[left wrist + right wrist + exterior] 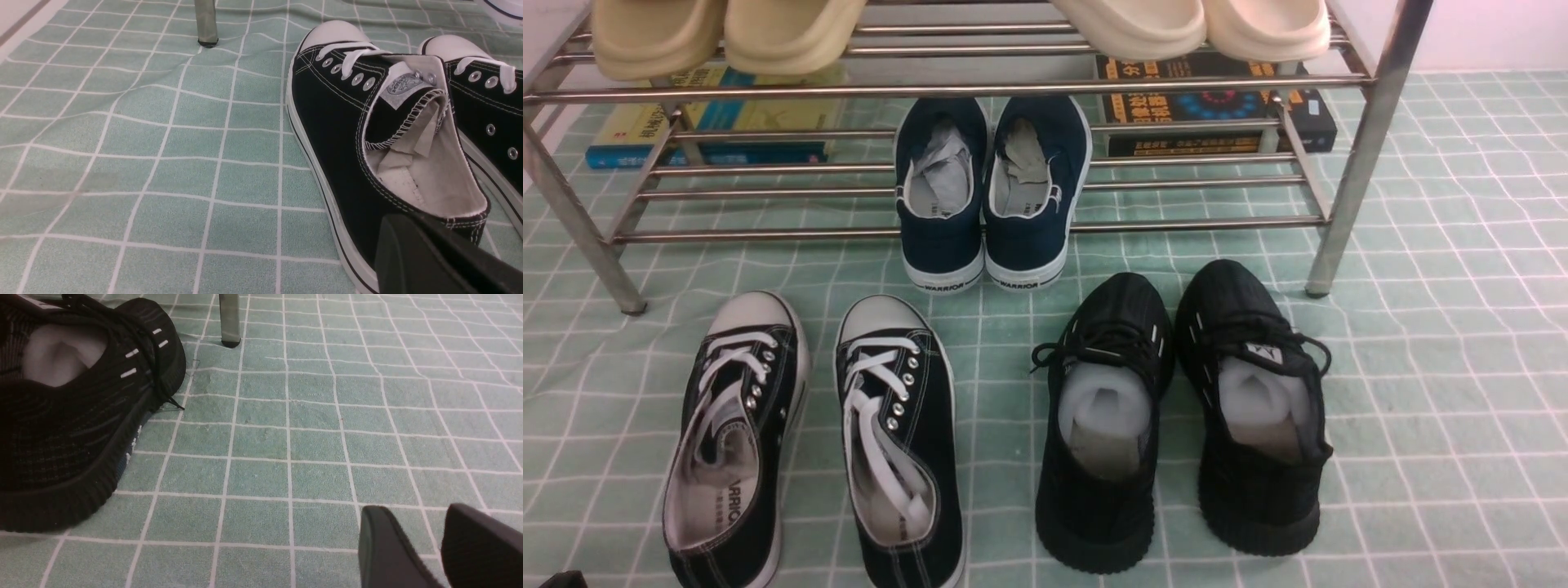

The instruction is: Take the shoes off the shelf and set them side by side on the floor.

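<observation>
Both black canvas sneakers stand side by side on the pale green gridded floor (1437,343), toes toward the chrome shelf (947,88): the left sneaker (737,441) and the right sneaker (898,441). In the left wrist view my left gripper (402,222) is just behind the heel of the nearer sneaker (339,122). Its fingers show no gap and nothing sits between them. The second sneaker (490,102) lies beyond. My right gripper (419,508) hovers over bare floor (310,441), open, with only floor between its fingers.
Navy slip-ons (992,192) sit on the shelf's lower tier. Black knit sneakers (1176,416) stand on the floor to the right; one knit sneaker (73,412) is near my right gripper. Beige slippers (727,33) rest on the top tier, books (1217,106) behind. A shelf leg (229,318) stands ahead.
</observation>
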Controlling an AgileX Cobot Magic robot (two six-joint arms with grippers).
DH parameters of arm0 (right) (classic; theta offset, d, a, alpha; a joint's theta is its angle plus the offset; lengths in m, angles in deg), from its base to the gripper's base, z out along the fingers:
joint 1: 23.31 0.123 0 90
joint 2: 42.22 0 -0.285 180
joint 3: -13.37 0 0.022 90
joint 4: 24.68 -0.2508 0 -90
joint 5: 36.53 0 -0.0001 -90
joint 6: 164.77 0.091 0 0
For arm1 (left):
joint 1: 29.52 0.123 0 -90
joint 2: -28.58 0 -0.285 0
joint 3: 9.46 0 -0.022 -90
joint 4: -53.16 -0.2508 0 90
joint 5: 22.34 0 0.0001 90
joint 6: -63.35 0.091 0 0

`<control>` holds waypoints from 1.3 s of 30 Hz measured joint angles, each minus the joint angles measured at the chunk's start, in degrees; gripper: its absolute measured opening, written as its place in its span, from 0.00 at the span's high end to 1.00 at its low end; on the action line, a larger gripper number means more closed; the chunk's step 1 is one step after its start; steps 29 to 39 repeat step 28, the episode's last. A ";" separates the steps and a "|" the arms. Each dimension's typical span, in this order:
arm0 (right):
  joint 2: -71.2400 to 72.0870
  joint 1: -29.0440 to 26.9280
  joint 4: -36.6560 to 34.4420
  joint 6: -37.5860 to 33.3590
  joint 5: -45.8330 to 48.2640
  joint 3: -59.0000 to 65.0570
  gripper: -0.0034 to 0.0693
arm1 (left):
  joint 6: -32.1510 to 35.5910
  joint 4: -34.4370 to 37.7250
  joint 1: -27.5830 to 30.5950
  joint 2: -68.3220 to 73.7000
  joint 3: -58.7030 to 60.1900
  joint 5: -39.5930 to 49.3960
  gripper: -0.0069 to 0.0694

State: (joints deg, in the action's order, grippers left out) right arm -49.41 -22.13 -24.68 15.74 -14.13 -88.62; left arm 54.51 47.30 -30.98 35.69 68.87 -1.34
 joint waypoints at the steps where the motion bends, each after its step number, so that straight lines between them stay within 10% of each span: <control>1: 0.00 0.00 0.00 0.00 0.00 0.00 0.62 | 0.00 0.00 0.00 0.00 0.00 0.00 0.88; 39: 0.00 0.00 0.00 0.00 0.00 0.00 0.62 | -0.11 -0.05 0.00 0.00 0.00 0.00 0.85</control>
